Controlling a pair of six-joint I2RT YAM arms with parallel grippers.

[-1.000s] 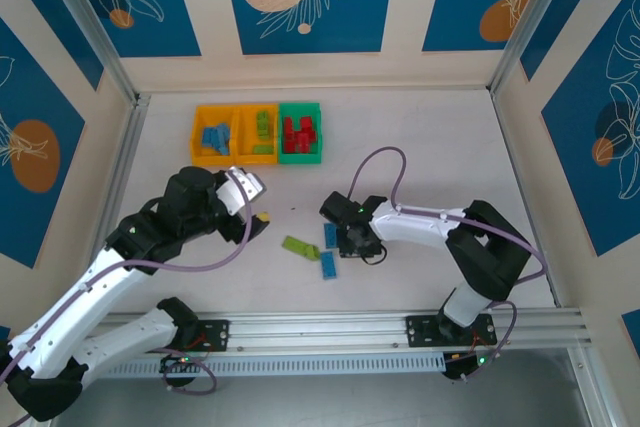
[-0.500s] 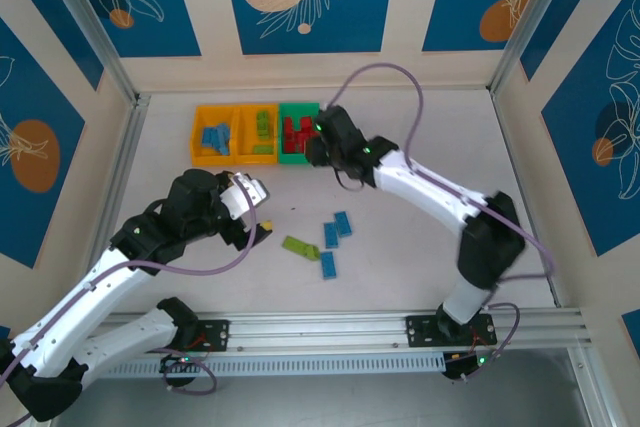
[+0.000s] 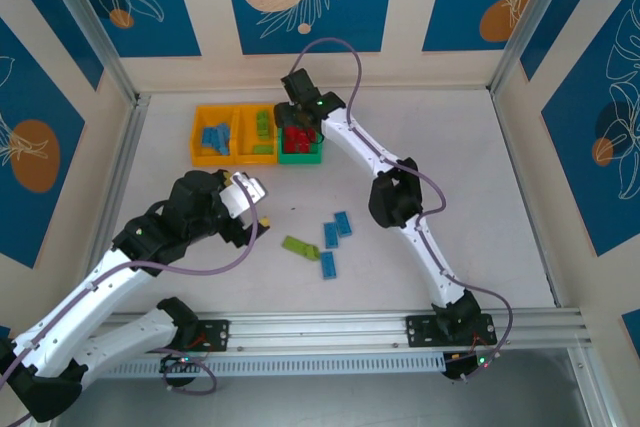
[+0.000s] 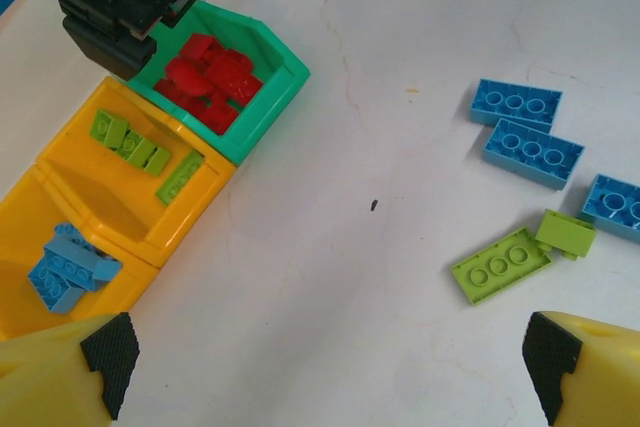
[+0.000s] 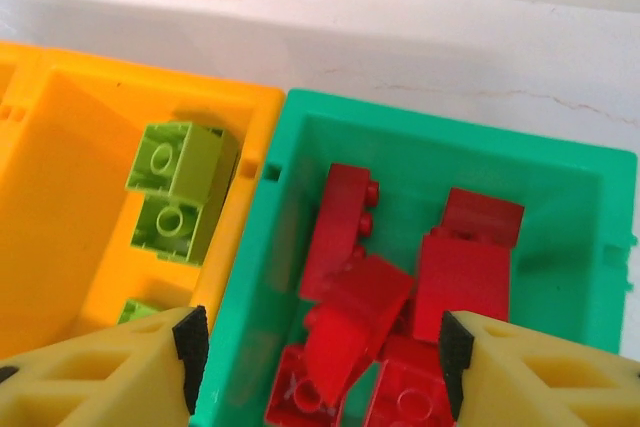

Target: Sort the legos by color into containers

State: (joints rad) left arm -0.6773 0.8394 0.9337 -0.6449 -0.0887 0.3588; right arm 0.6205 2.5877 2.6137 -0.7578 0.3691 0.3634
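The right arm is stretched far across the bench (image 3: 450, 167) and its right gripper (image 5: 318, 347) hangs over the green bin (image 5: 400, 142), the fingers spread wide apart with nothing caught between them. Below it, in that bin, lies a jumbled heap of red bricks (image 5: 345, 227), some flat and some tipped on edge. The green bin is joined on one side to the middle orange-yellow bin (image 5: 80, 147), which holds a few lime bricks (image 5: 180, 187). Next in the row is the end orange-yellow bin (image 3: 213, 159), with a small pile of blue bricks (image 3: 215, 137) inside. The left gripper (image 4: 328, 362) hovers above bare bench well short of the bins, its two yellow fingers far apart and holding nothing. Out in the open, between the two arms, a handful of pieces sit unsorted: three loose blue bricks (image 4: 533, 152), two of them side by side and nearly touching, the third a little apart, and just beside them a flat lime piece (image 4: 500, 265) with a smaller lime piece (image 4: 565, 232) touching its corner.
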